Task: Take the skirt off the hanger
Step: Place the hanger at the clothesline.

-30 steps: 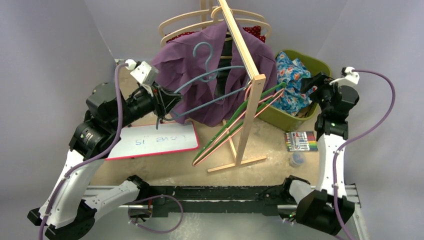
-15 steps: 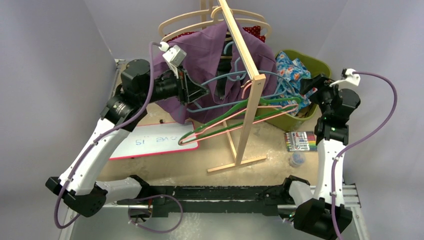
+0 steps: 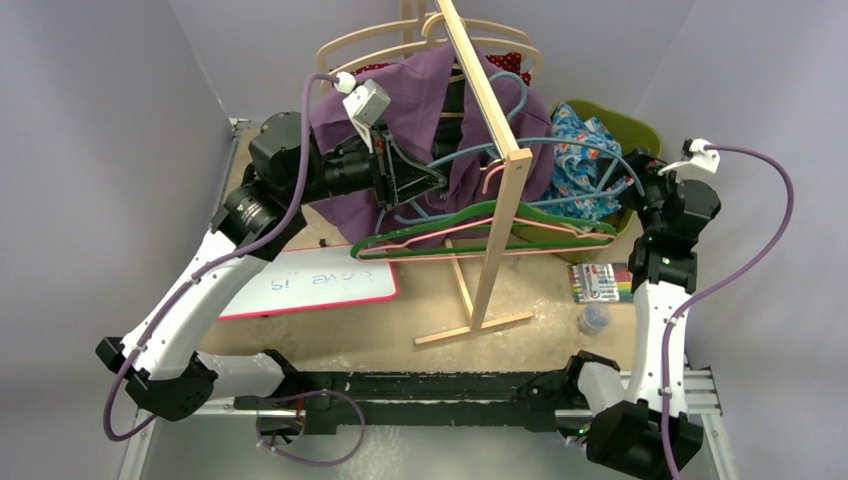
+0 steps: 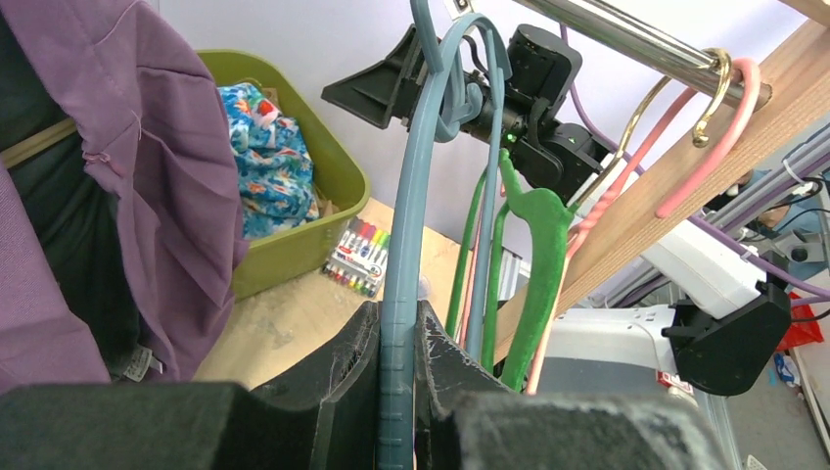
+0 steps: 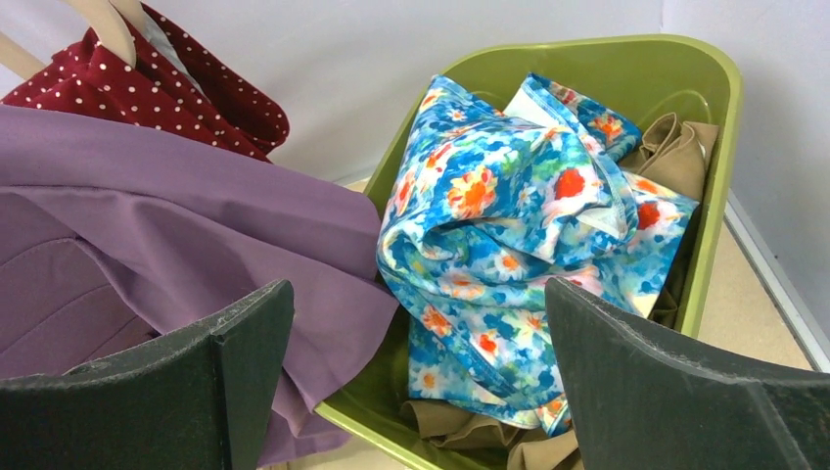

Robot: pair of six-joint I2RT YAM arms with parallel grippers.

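Note:
A bare blue plastic hanger [image 4: 406,225] runs up between my left gripper's [image 4: 398,338] jaws, which are shut on its bar. Its hook [image 4: 460,59] is up by the metal rail [image 4: 626,39]. In the top view the left gripper [image 3: 430,185] is beside the wooden rack [image 3: 495,180], in front of a hanging purple garment [image 3: 420,90]. A blue floral skirt [image 5: 509,196] lies crumpled in the green bin [image 5: 626,69], off any hanger. My right gripper [image 5: 419,294] hovers over the bin's near rim, open wide, with nothing between its fingers.
Green [image 3: 480,215] and pink hangers [image 3: 470,245] dangle from the rack. Tan cloth [image 5: 675,147] lies under the skirt in the bin [image 3: 625,125]. A red polka-dot garment [image 5: 176,88] hangs behind. A whiteboard [image 3: 310,285] and a marker set [image 3: 600,283] lie on the table.
My left arm has swung right and up with the blue hanger, reaching the rack. The green and pink hangers swung level. The right gripper opened wider over the bin.

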